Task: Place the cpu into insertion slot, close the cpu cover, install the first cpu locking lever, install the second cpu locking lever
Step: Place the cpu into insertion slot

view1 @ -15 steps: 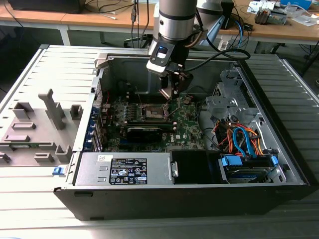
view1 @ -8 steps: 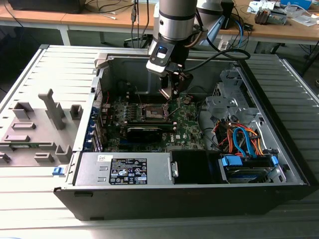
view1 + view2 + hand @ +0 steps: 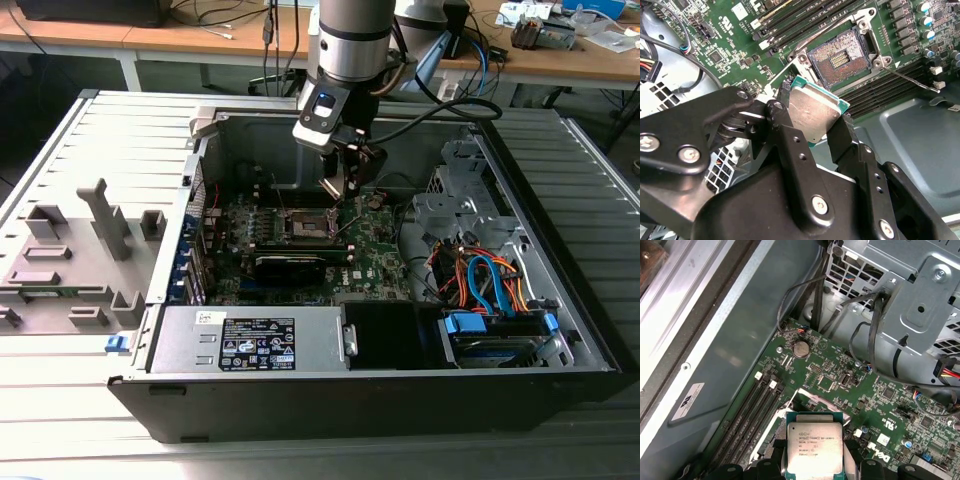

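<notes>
The gripper (image 3: 812, 120) pinches the cpu (image 3: 809, 105) by two opposite edges and holds it in the air inside the open computer case (image 3: 560, 250). The chip is clear of the green board (image 3: 730, 45), near the insertion slot (image 3: 840, 56) and not touching it. The slot lies open with its contact field bare and nothing seated. Judgement: the placing step is in hand. To do it well, the chip must sit level and square to the slot's surround, with corners matched, and go down without sliding, since the contacts look delicate.

electronics lab or workshop
an open computer case (image 3: 350, 405) sits on a slatted metal table (image 3: 50, 400); wooden desks (image 3: 170, 40) behind carry loose cables (image 3: 225, 14).
</notes>
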### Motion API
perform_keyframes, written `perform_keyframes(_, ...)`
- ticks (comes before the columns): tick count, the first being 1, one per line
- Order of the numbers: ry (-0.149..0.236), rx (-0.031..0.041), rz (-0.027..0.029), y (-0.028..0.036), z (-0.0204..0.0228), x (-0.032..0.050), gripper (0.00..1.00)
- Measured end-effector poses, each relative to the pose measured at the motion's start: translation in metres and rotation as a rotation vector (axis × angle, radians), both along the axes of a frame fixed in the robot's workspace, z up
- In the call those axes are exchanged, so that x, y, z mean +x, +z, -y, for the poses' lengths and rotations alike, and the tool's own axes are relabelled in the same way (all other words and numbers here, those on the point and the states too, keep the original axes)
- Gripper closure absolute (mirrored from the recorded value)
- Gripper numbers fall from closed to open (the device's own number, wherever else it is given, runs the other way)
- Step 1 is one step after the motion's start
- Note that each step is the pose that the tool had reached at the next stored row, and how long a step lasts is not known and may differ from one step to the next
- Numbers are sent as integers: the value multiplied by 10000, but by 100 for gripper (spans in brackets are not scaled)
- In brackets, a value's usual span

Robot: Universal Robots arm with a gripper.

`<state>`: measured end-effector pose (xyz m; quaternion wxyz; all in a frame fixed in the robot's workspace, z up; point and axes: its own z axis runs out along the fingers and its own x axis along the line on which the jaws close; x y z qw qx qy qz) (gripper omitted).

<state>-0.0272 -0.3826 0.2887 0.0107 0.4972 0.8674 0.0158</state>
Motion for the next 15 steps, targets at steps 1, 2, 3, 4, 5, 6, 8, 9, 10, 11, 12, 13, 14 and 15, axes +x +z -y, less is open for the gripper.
perform_keyframes(1, -12, 0, 0, 0, 0, 0, 46)
perform_keyframes(2, -22, 0, 0, 0, 0, 0, 46)
perform_keyframes(3, -41, 0, -1, 0, 0, 0, 46)
perform_keyframes(4, -52, 0, -1, 0, 0, 0, 46)
perform_keyframes(5, -64, -1, 0, -1, 0, 0, 46)
perform_keyframes(6, -103, -1, 0, -1, 0, 0, 46)
perform_keyframes(8, -159, -4, 0, -2, 0, 1, 46)
perform_keyframes(9, -200, -5, 0, -2, 0, 0, 46)
perform_keyframes(10, -225, -5, 0, -3, 0, 0, 46)
perform_keyframes(11, -255, -7, 0, -3, 0, 0, 46)
perform_keyframes(12, -290, -6, 0, -4, 0, 0, 46)
perform_keyframes(13, -330, -6, 0, -4, 0, 0, 46)
perform_keyframes(14, -348, -7, 0, -4, 0, 0, 46)
perform_keyframes(15, -368, -7, 0, -5, 0, 0, 46)
